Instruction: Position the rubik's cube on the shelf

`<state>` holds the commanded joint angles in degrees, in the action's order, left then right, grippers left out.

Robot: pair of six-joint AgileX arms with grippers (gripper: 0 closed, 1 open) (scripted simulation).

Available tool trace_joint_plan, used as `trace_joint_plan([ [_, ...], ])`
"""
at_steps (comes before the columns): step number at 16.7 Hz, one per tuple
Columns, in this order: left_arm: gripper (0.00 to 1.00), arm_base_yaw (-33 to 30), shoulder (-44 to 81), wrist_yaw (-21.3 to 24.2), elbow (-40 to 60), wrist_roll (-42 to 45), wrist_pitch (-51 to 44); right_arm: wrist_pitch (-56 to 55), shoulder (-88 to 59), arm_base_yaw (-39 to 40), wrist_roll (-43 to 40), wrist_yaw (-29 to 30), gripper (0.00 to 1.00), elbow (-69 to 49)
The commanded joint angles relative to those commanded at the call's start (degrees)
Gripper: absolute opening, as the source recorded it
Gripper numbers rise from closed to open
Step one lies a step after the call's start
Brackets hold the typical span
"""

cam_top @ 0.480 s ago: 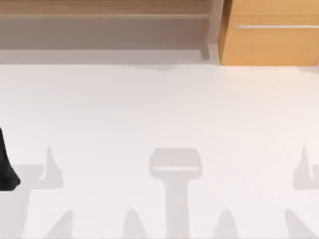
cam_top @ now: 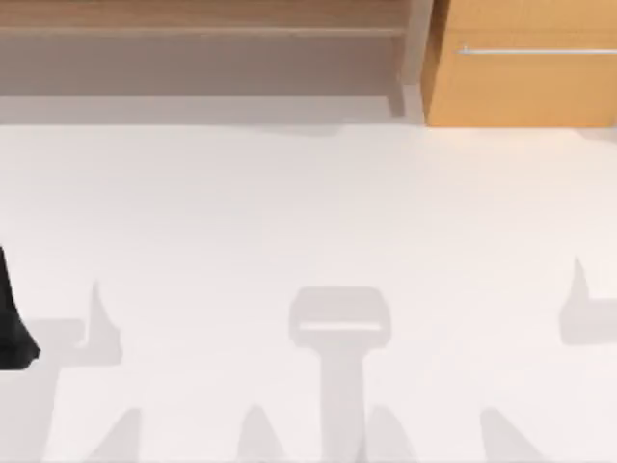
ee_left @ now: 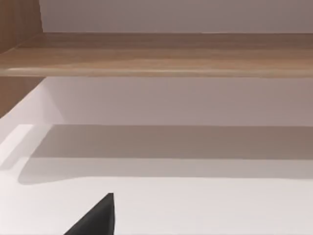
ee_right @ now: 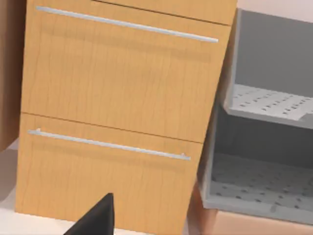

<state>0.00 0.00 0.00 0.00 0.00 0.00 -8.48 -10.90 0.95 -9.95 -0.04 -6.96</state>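
Wide bare table (cam_top: 308, 212) lies before the shelf (cam_top: 202, 29) and drawer (cam_top: 521, 87).

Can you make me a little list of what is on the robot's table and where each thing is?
shelf: long wooden board at the table's far edge, left and middle; nothing seen on it
drawer: orange wood unit with silver handles, far right, beside the shelf
grey rack: perforated trays next to the drawer, in the right wrist view
table: white top
left arm: dark part at the left edge
cube: not visible
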Motion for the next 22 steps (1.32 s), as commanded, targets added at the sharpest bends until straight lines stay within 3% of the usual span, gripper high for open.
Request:
trace_joint_plan([
  [6,1.00,0.0,0.0,0.0,0.0,0.0,0.0,-16.8,-27.6,1.8,-21.5,1.6,1.00,-12.7],
  [15,1.00,0.0,0.0,0.0,0.0,0.0,0.0,-45.3,-81.1,5.5,-57.9,7.0,1.00,-33.2],
  [22,1.00,0.0,0.0,0.0,0.0,0.0,0.0,-61.7,-111.2,8.4,-76.2,11.2,1.00,-44.8],
])
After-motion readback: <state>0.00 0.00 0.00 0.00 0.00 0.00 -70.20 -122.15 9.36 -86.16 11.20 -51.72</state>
